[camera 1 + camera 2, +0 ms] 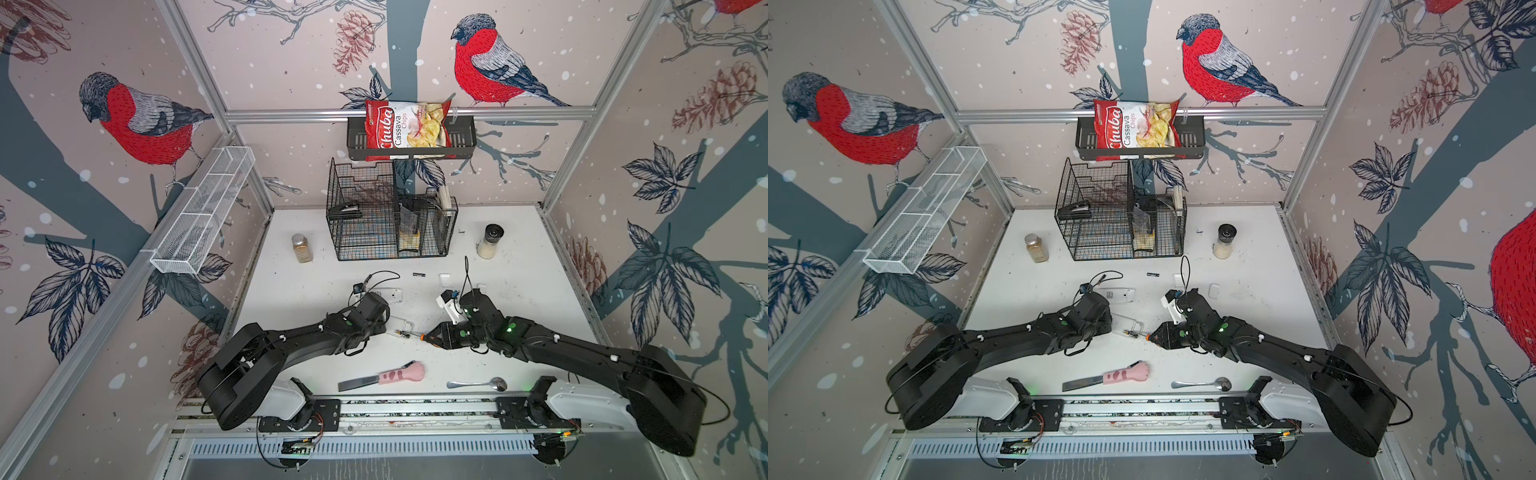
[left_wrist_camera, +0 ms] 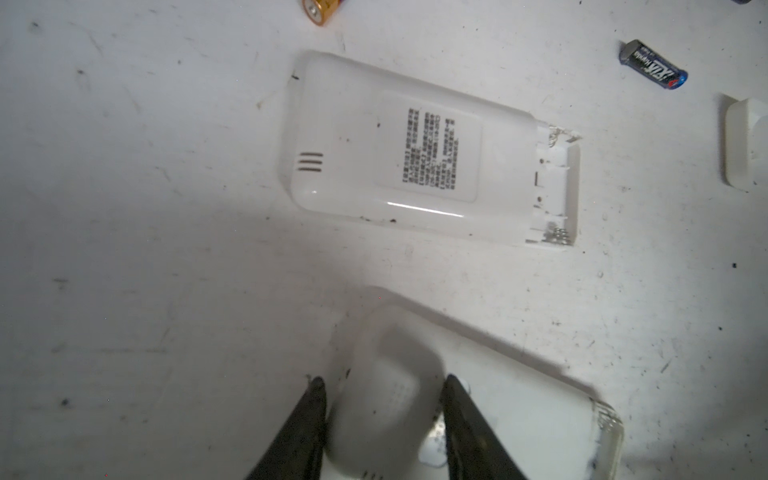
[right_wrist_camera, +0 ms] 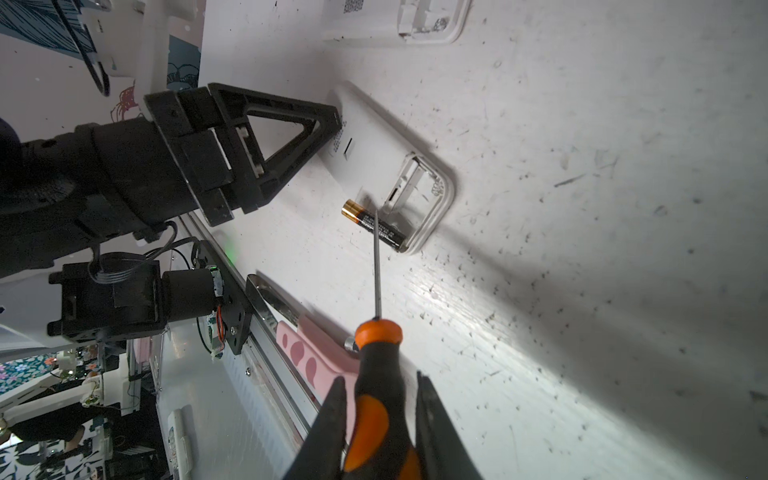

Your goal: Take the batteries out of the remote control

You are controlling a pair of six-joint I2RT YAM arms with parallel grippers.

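Note:
My left gripper (image 2: 384,382) is shut on one end of a white remote control (image 3: 386,166), which lies back up on the table (image 1: 291,299) in a top view (image 1: 401,327). Its battery compartment is open. A black battery with a gold end (image 3: 374,224) lies half out of it. My right gripper (image 3: 380,378) is shut on an orange-and-black screwdriver (image 3: 380,365), and the thin shaft's tip touches that battery. A second white remote (image 2: 415,153) lies beyond with its compartment open. A loose black battery (image 2: 652,64) and a gold-ended one (image 2: 320,10) lie on the table.
A white battery cover (image 1: 444,279) lies behind the right wrist. A pink-handled knife (image 1: 380,377) and a spoon (image 1: 478,384) lie near the front rail. A wire basket (image 1: 390,224) stands at the back between two spice jars (image 1: 302,248) (image 1: 490,241).

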